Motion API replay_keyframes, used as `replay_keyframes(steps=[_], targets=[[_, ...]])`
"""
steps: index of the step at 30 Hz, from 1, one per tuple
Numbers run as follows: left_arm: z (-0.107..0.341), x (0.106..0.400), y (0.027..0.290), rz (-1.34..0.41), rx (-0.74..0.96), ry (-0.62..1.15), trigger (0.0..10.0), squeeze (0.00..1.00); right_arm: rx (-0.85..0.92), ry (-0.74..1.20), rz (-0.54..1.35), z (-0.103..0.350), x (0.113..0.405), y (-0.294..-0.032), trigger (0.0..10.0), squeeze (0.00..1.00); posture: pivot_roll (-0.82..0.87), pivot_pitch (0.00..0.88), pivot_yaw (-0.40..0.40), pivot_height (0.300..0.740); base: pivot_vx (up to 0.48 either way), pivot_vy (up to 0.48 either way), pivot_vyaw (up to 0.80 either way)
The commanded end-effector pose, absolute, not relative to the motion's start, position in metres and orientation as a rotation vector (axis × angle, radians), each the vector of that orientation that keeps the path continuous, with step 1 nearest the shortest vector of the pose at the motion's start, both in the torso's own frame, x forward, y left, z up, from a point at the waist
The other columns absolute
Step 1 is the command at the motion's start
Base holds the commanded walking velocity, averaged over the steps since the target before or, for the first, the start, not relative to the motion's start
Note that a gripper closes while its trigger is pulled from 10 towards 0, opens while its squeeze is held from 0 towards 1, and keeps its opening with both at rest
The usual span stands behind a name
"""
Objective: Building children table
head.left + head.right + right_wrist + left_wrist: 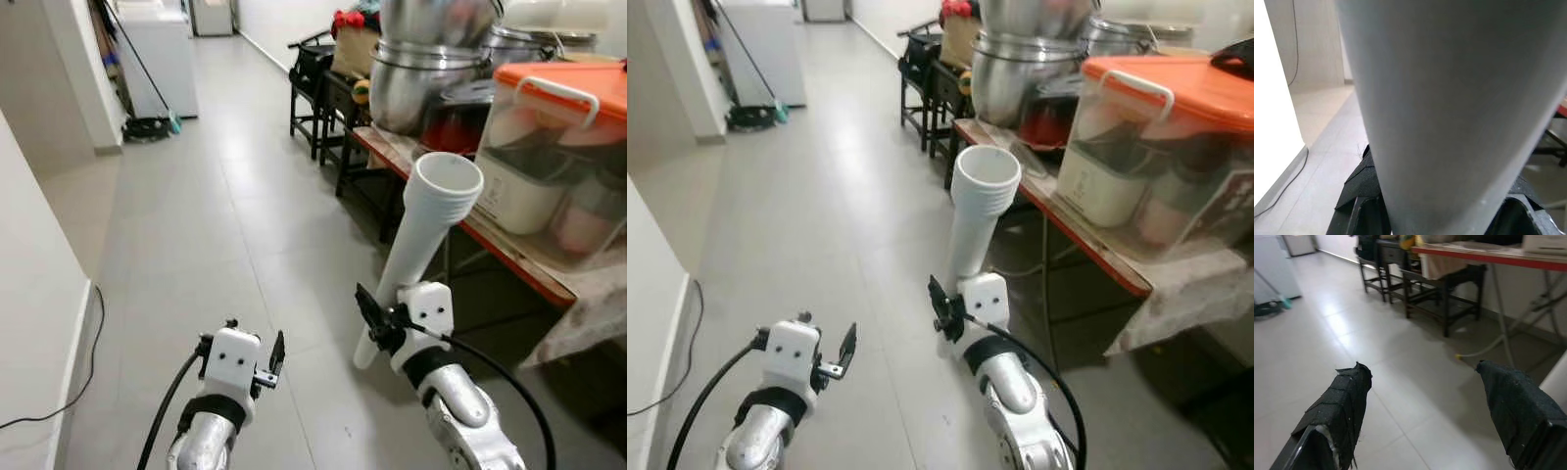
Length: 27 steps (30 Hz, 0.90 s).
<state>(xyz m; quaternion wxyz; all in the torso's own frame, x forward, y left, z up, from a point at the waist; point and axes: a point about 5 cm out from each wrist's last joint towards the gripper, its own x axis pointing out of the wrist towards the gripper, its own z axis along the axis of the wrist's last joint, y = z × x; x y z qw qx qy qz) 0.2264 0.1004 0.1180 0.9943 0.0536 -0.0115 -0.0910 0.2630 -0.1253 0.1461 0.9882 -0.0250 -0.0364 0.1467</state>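
We can see the near end of the white tube (423, 235), sticking out below the right gripper (377, 323). The orange-lidded box (554, 157) on the right is cut by the frame edge, its contents blurred behind clouded plastic.

I have both silver arms stretched forward and low, the right gripper (377, 323) clamped around a stack of white tapered table legs (423, 233) held tilted upward, the left gripper (275, 360) empty with fingers (1339, 404) spread apart.
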Motion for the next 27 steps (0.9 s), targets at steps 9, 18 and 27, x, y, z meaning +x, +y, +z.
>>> replay_keyframes(steps=[9, 18, 27], targets=[[0.111, 0.228, 0.098, -0.194, 0.117, 0.019, 10.0, 0.00, -0.027, -0.035, 0.326, 0.138, 0.263, -0.116, 10.0, 0.00, 0.21, 0.000, -0.076, 0.740, 0.000, 0.000, 0.26], [0.110, 0.228, 0.098, -0.199, 0.120, 0.022, 10.0, 0.00, -0.040, -0.029, 0.337, 0.135, 0.263, -0.112, 10.0, 0.00, 0.21, 0.000, -0.068, 0.740, 0.000, 0.000, 0.79], [0.108, 0.230, 0.097, -0.207, 0.123, 0.029, 10.0, 0.00, -0.050, -0.027, 0.345, 0.133, 0.261, -0.109, 10.0, 0.00, 0.20, 0.000, -0.068, 0.740, 0.000, 0.000, 0.79]])
